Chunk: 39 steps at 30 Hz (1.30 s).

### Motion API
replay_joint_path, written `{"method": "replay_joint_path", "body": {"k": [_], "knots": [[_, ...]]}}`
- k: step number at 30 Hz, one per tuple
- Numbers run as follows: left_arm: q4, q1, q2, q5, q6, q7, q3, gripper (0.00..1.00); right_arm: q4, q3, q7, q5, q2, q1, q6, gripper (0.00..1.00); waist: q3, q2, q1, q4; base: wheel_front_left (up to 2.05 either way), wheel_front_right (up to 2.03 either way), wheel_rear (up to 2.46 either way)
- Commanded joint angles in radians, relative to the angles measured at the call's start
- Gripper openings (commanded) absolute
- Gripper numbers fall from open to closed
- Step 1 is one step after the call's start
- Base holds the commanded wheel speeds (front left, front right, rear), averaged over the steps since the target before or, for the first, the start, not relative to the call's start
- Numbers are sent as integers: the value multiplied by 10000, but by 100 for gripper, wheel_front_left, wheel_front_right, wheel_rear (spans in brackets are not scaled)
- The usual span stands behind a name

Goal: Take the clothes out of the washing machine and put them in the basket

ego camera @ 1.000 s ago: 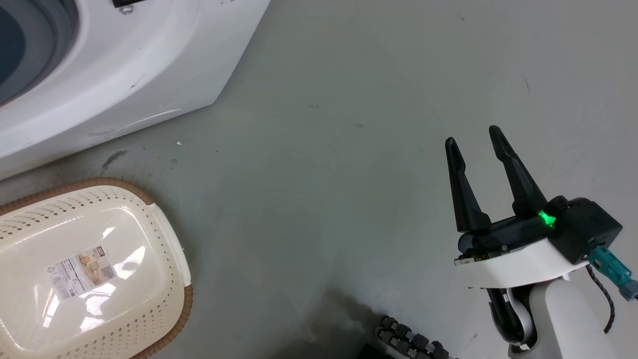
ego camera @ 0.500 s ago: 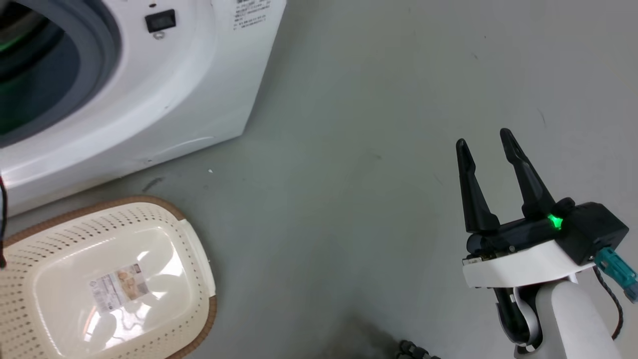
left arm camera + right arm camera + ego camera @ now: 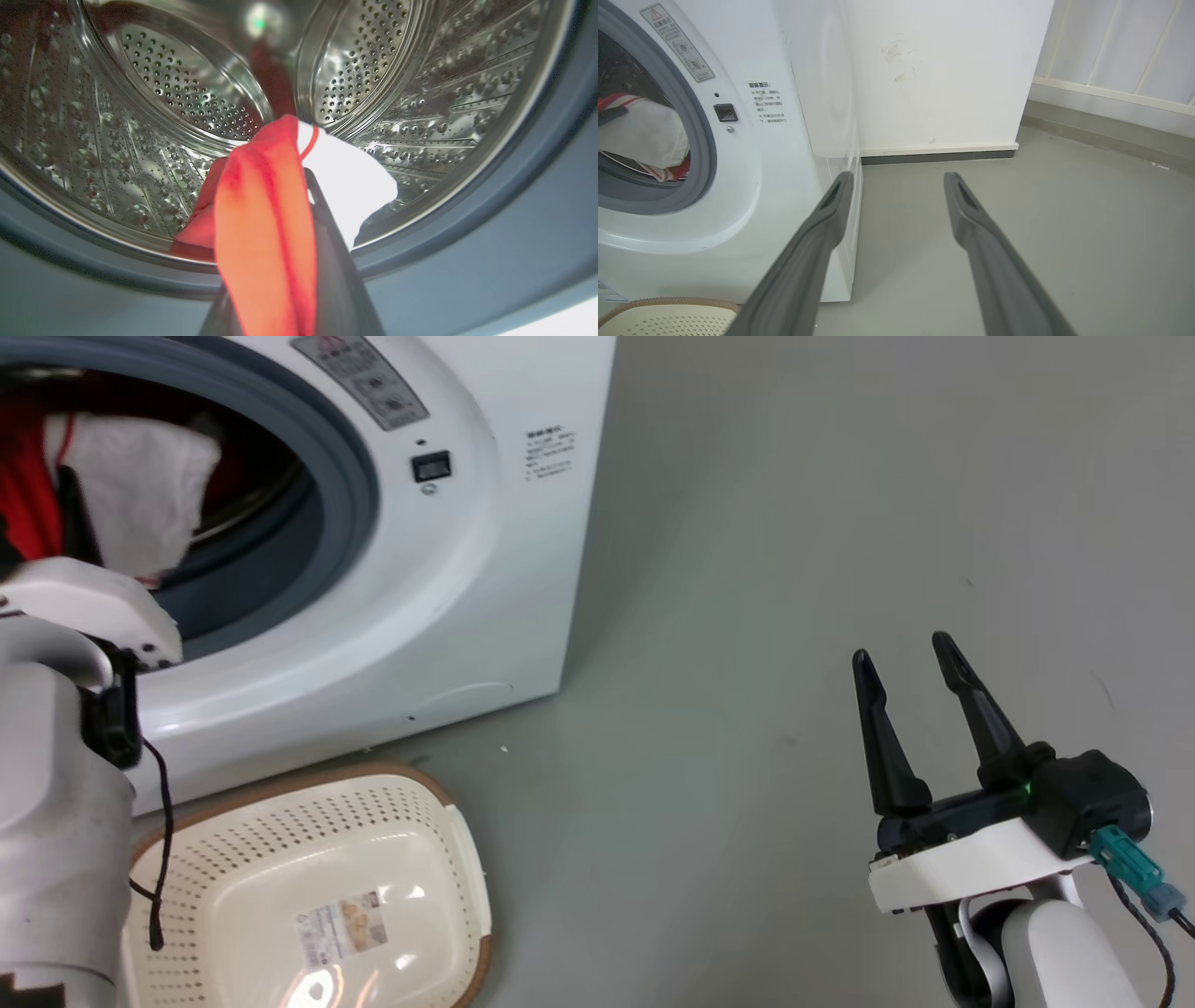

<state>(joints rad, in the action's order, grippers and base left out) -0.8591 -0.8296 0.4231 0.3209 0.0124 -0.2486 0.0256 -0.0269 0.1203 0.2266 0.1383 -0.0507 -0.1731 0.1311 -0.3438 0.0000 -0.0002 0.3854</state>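
Observation:
The white washing machine point(image 3: 448, 597) stands at the upper left with its round mouth open. A red and white garment of the clothes point(image 3: 131, 495) hangs at that mouth. In the left wrist view my left gripper point(image 3: 299, 186) is shut on this garment point(image 3: 266, 214), which drapes over one finger in front of the steel drum point(image 3: 177, 88). The cream basket point(image 3: 448, 859) sits on the floor below the machine, with a paper label on its bottom. My right gripper point(image 3: 898, 651) hovers open over the floor at the right, holding nothing; its own view shows it point(image 3: 898, 176) pointing past the machine's corner.
Grey floor point(image 3: 747, 569) stretches to the right of the machine. A white wall with a dark skirting point(image 3: 938, 156) stands behind it. My pale left forearm point(image 3: 56, 821) overlaps the basket's left side. The grey rubber ring point(image 3: 537, 163) frames the drum.
The head camera has swung up and left, bringing the drum mouth, the garment and my left forearm into view. The right gripper stays open and in much the same pose.

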Motion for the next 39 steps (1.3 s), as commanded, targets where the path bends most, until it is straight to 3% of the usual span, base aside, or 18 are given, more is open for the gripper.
{"method": "replay_joint_path", "body": {"k": [1, 12, 29, 34, 39], "knots": [[207, 279, -97, -53, -57, -90, 45, 0, 16, -22, -75, -75, 4, 154, -7, 100, 690, 0, 2, -567, 0, 0, 0], [3003, 2171, -777, -9, -459, -79, 175, 0, 290, -522, -394, -147, 3, 768, -7, 100, 1822, 0, 2, -1409, 0, 0, 0], [9896, 6191, -1370, -195, -1764, 1383, 646, 0, 863, -929, -865, -320, 6, 1328, -7, 100, 2322, 0, 2, -2680, 0, 0, 0], [10361, 7249, -1668, 42, -1922, 1748, 908, 0, 1090, -952, -982, -389, 4, 1337, -7, 100, 2257, 0, 2, -2961, 0, 0, 0], [9370, 7833, -2093, 409, -1853, 1557, 1156, 0, 1362, -864, -1061, -433, 4, 1061, -7, 100, 1821, 0, 2, -2995, 0, 0, 0]]}}
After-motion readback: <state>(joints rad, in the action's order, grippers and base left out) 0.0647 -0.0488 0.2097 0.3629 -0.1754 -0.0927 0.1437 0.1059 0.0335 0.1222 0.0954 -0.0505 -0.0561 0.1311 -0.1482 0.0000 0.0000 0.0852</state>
